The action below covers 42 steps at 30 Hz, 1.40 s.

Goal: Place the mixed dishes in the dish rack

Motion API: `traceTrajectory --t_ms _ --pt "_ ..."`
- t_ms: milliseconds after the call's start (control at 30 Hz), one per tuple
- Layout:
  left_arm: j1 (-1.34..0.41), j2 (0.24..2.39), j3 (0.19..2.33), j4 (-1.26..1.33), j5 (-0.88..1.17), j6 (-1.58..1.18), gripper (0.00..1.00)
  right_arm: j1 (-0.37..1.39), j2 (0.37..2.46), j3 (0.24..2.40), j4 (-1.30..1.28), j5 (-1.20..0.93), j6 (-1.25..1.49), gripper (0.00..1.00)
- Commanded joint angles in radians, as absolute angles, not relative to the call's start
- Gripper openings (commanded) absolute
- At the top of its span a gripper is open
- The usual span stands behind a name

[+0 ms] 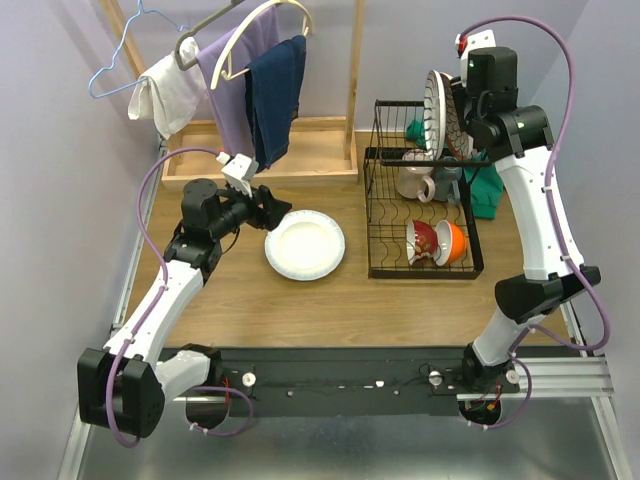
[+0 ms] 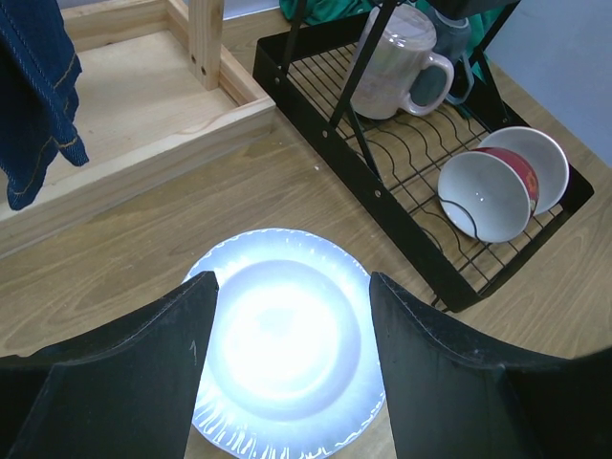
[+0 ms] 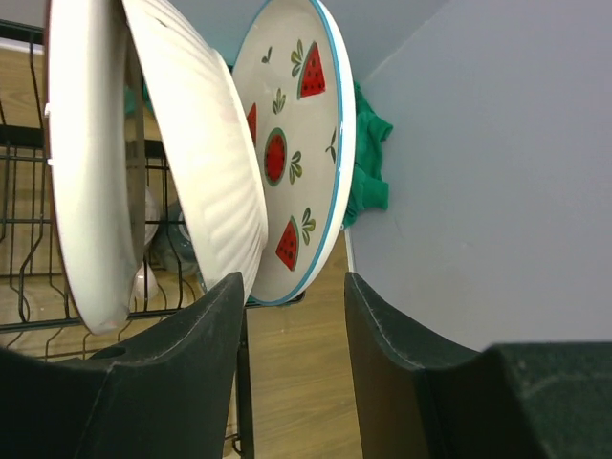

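A plain white plate [image 1: 305, 245] lies flat on the wooden table, left of the black wire dish rack [image 1: 374, 215]. My left gripper [image 1: 278, 210] hovers over the plate's back-left rim; in the left wrist view it stands open [image 2: 292, 363], a finger on either side of the plate [image 2: 282, 339]. In the rack sit a pale mug [image 1: 415, 183] and red and orange bowls [image 1: 438, 243]. Plates stand upright on the upper tier, among them a striped plate [image 1: 437, 108] and the watermelon plate [image 3: 298, 143]. My right gripper [image 3: 292, 287] is open just below that plate's lower rim, holding nothing.
A wooden clothes stand [image 1: 255, 165] with hangers and hanging clothes [image 1: 265, 85] fills the back left. A green cloth [image 1: 487, 192] lies behind the rack by the right wall [image 3: 478, 172]. In the left wrist view the rack's corner [image 2: 449, 296] is close on the right.
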<state>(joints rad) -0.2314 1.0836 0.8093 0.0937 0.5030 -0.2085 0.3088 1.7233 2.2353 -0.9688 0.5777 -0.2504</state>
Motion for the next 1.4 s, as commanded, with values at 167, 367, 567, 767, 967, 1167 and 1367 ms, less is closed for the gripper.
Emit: traceTrajectory --t_ms 167,367,567,767,967,1167,1367 --pt "-0.236 1.072 0.795 0.094 0.520 -0.210 0.73 0.291 1.755 2.236 -0.971 0.572 -0.210 0.51" --pt "-0.236 1.071 0.792 0.090 0.522 -0.212 0.74 0.291 1.710 2.290 -0.969 0.535 -0.202 0.52" --pt "-0.236 1.089 0.785 0.123 0.529 -0.227 0.74 0.293 1.675 2.183 -0.973 0.503 -0.209 0.52" --pt "-0.236 1.100 0.796 0.115 0.531 -0.222 0.74 0.293 1.713 2.178 -0.966 0.483 -0.204 0.52" --pt "-0.236 1.095 0.792 0.104 0.528 -0.219 0.74 0.293 1.749 2.180 -0.930 0.483 -0.221 0.52" --pt "-0.236 1.101 0.796 0.103 0.528 -0.221 0.74 0.293 1.798 2.181 -0.887 0.557 -0.193 0.46" --pt "-0.236 1.101 0.782 0.121 0.528 -0.235 0.75 0.291 1.827 2.175 -0.884 0.695 -0.115 0.18"
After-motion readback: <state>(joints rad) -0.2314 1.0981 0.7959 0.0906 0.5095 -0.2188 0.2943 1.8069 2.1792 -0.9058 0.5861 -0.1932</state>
